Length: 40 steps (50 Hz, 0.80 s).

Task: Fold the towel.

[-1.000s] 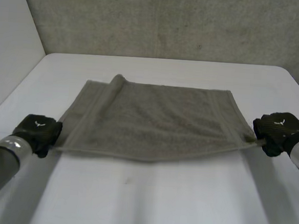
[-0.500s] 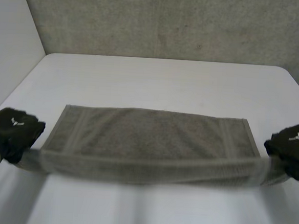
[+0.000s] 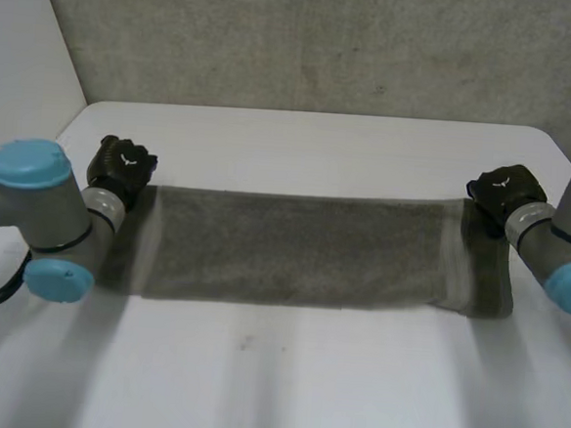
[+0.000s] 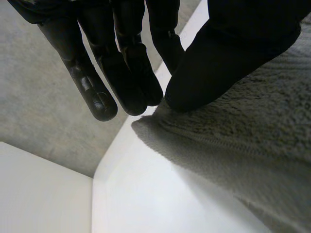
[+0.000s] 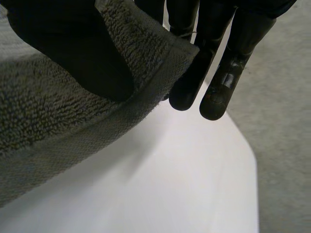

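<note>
Holds the towel (image 3: pixel 303 250) stretched as a long, low band between the left hand (image 3: pixel 120 163) and the right hand (image 3: pixel 503 188). Spans the middle of the table (image 3: pixel 284 380), parallel to the wall (image 3: pixel 327 41), with the left arm (image 3: pixel 41 207) and the right arm (image 3: pixel 562 248) bent in at either end. Shows as grey-olive terry with a looped pile and a flat woven hem along the edge. Hangs from the far edge, held at the two hands, down to a near edge close to the table; cannot tell whether that near edge touches. Reaches lower at the right end, just beside the right arm. Grips one far corner with each hand. In the left wrist view, pinches the towel (image 4: pixel 252 136) between the thumb of the left hand (image 4: pixel 233 53) and its straight fingers (image 4: pixel 131 73), with the corner tip just at the fingertips. Lifts that corner clear of the table (image 4: pixel 146 194) and casts a shadow beneath. In the right wrist view, clamps the towel (image 5: pixel 53 126) likewise: presses the thumb of the right hand (image 5: pixel 68 53) onto the upper face and backs it with straight fingers (image 5: pixel 228 73) underneath. Leaves the hemmed corner poking out past the thumb, folded slightly over the fingers.
</note>
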### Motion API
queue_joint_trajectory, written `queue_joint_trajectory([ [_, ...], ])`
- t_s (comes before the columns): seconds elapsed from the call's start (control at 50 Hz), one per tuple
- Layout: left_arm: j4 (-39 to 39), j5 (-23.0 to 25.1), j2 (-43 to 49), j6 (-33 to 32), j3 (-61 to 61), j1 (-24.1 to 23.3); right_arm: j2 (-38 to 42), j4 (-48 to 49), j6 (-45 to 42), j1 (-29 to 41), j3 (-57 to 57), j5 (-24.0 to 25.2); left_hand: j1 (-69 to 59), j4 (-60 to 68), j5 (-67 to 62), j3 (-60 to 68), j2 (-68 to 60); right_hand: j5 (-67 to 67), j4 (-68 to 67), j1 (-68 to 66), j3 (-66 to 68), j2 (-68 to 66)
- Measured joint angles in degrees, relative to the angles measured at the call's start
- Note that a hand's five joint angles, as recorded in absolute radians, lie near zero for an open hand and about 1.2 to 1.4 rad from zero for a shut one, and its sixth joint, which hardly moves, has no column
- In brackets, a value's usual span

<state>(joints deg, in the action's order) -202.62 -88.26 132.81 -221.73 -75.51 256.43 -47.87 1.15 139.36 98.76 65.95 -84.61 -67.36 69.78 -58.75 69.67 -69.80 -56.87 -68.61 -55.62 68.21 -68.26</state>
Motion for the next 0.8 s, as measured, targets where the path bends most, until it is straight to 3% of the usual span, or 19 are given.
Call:
queue_joint_trajectory([
  [0.12,-2.3,0.2,3.0,-0.1,1.9,-0.2,3.2,2.4,-0.3,0.6,-2.4,-1.9,-0.9,0.0,0.0,0.0,0.0,3.9,5.2,4.0,-6.0,5.8],
  [0.14,-2.8,0.4,3.7,-0.1,2.2,-0.2,4.2,2.6,-0.3,0.9,-3.0,-2.4,-1.4,0.0,0.0,0.0,0.0,26.2,28.9,25.4,-28.6,28.9],
  [0.16,-3.1,0.5,4.1,-0.1,2.3,-0.3,4.6,2.7,-0.4,1.2,-3.3,-2.6,-0.2,-0.9,0.8,-0.9,0.8,38.6,41.2,35.5,-40.9,41.3],
  [0.18,-3.3,0.5,4.2,-0.1,2.2,-0.3,4.7,2.7,-0.3,1.3,-3.4,-2.7,6.7,-8.3,7.9,-9.7,9.7,43.6,46.2,38.1,-45.9,46.2],
  [0.2,-3.6,0.5,4.3,-0.1,2.2,-0.4,4.8,2.7,-0.3,1.4,-3.4,-2.8,6.7,-8.3,7.9,-9.7,9.7,47.4,50.0,40.8,-50.3,50.3],
  [0.22,-3.9,0.6,4.4,-0.1,2.1,-0.5,4.9,2.6,-0.3,1.6,-3.4,-2.9,27.0,-26.0,25.8,-25.7,26.2,51.7,54.4,42.8,-54.4,53.8],
  [0.24,-3.9,0.6,4.4,-0.1,2.1,-0.5,4.9,2.6,-0.3,1.6,-3.4,-2.9,27.0,-26.0,25.8,-25.7,26.2,51.7,54.4,42.8,-54.4,53.8],
  [0.26,-4.6,0.6,4.4,-0.1,1.7,-0.7,4.7,2.6,-0.1,1.8,-3.3,-2.9,37.5,-34.9,35.0,-34.4,36.6,52.5,54.9,42.9,-55.7,54.6],
  [0.28,-5.3,0.6,4.2,-0.1,1.3,-1.0,4.2,2.5,0.1,2.1,-3.1,-3.0,50.5,-51.9,50.2,-51.7,52.0,52.5,54.9,42.9,-55.8,54.6],
  [0.34,-6.5,0.5,3.0,-0.1,-0.1,-1.5,1.8,2.4,1.3,2.3,-1.8,-2.9,54.1,-56.7,54.7,-56.5,56.7,52.6,54.9,42.9,-55.8,54.6],
  [0.64,-7.2,0.1,-15.1,1.5,-18.2,-1.1,-16.2,-1.3,6.1,1.6,16.3,-1.5,57.1,-60.1,57.1,-60.1,60.3,52.7,54.9,42.9,-55.8,54.6],
  [0.72,-7.0,0.1,-20.5,5.5,-23.7,-1.1,-19.0,-2.5,6.9,0.7,22.7,-0.4,57.1,-60.1,57.1,-60.1,60.3,52.7,54.9,42.9,-55.8,54.6],
  [0.8,-6.1,0.2,-24.9,16.7,-28.0,-1.1,-20.3,-0.6,7.8,-2.6,31.2,4.0,57.1,-60.1,57.1,-60.1,60.3,48.8,50.8,40.7,-50.6,50.4],
])
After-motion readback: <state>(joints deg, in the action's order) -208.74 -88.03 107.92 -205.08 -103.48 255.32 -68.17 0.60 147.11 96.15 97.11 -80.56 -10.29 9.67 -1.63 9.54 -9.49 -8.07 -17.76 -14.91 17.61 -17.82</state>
